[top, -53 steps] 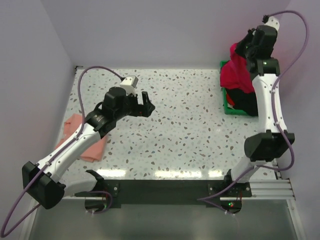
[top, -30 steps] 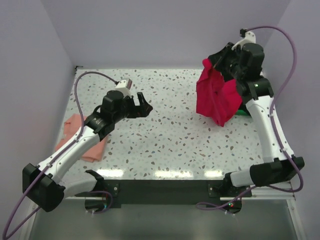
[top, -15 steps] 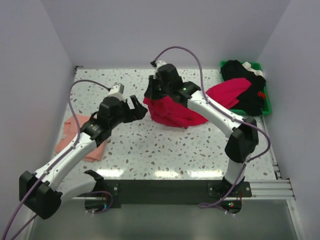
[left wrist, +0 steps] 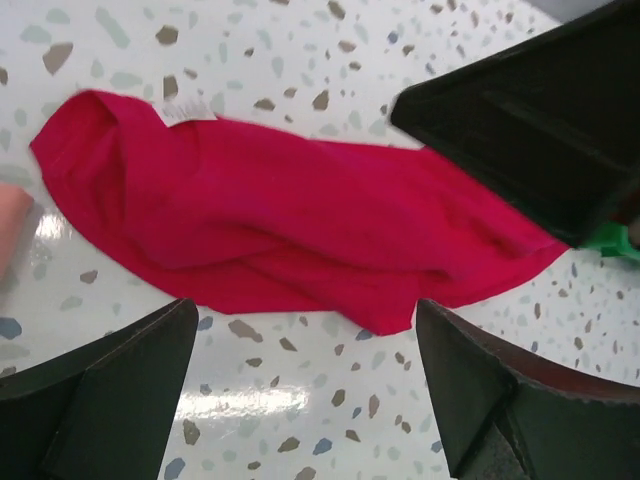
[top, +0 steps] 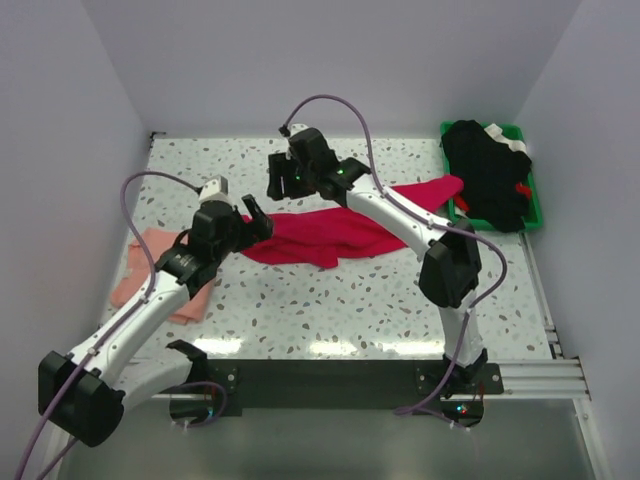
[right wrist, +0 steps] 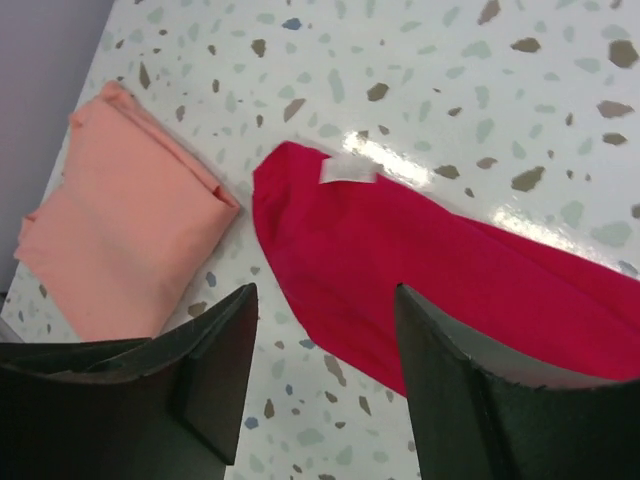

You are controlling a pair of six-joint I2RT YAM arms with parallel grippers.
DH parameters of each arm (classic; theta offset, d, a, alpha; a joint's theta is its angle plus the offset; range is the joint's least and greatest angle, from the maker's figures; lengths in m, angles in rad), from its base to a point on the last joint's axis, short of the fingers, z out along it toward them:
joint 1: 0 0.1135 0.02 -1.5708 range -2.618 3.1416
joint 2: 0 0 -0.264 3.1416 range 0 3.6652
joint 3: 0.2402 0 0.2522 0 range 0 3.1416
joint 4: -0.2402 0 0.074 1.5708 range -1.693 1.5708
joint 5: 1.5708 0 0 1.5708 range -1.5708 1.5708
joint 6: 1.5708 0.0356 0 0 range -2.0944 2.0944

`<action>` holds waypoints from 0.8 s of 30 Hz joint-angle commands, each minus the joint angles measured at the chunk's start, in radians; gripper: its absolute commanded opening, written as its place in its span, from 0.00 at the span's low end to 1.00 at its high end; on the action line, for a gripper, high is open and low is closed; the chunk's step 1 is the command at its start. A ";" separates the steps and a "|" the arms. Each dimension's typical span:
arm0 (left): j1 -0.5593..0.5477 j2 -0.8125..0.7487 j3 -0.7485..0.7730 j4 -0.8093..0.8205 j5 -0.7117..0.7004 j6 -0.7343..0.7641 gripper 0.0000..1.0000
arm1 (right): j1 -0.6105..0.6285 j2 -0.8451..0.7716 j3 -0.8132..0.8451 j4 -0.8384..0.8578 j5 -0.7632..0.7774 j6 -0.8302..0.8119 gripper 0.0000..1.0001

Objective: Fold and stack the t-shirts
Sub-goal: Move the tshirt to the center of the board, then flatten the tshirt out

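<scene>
Crimson t-shirt (top: 320, 235) sprawls on the table from above, between the left gripper (top: 258, 222) and right gripper (top: 280, 180); a green bin (top: 533, 190) sits far right. Left wrist: fingers spread, empty; white neck label (left wrist: 180, 110) ahead, unreadable. Right wrist: jaws parted, empty; salmon t-shirt (right wrist: 130, 220) folded to the left.

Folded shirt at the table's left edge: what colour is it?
The folded shirt is plain salmon-pink; the right wrist view shows it best.

1. Left arm (top: 140, 318) & right arm (top: 392, 208): both showing white links w/ black joint housings.
2. Purple cables (top: 322, 97) looping off each wrist.
3. White cam box (top: 213, 188) sitting atop each wrist.
4. Green LED (top: 338, 171) glowing on right arm.
5. Left gripper (left wrist: 308, 305) & right gripper (right wrist: 322, 295): showing matte black wedge fingers.
</scene>
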 commanded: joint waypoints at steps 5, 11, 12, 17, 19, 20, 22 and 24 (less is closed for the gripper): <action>0.001 0.151 -0.130 0.155 0.156 -0.038 0.84 | -0.169 -0.311 -0.416 0.079 0.130 -0.006 0.61; -0.053 0.376 -0.044 0.225 0.175 -0.054 0.77 | -0.191 -0.378 -0.688 0.125 0.199 -0.025 0.60; -0.059 0.404 -0.026 0.229 0.174 -0.058 0.77 | -0.191 -0.385 -0.712 0.131 0.208 -0.023 0.60; -0.059 0.551 0.120 0.205 0.114 -0.049 0.75 | -0.221 -0.415 -0.825 0.168 0.236 -0.022 0.59; -0.056 0.602 0.175 0.176 0.089 -0.047 0.74 | -0.249 -0.438 -0.850 0.182 0.248 -0.023 0.60; -0.056 0.616 0.186 0.171 0.082 -0.046 0.73 | -0.259 -0.446 -0.868 0.183 0.250 -0.025 0.60; -0.055 0.639 0.209 0.174 0.074 -0.054 0.73 | -0.284 -0.470 -0.887 0.192 0.250 -0.026 0.60; -0.056 0.670 0.224 0.173 0.071 -0.054 0.72 | -0.293 -0.483 -0.902 0.194 0.250 -0.029 0.60</action>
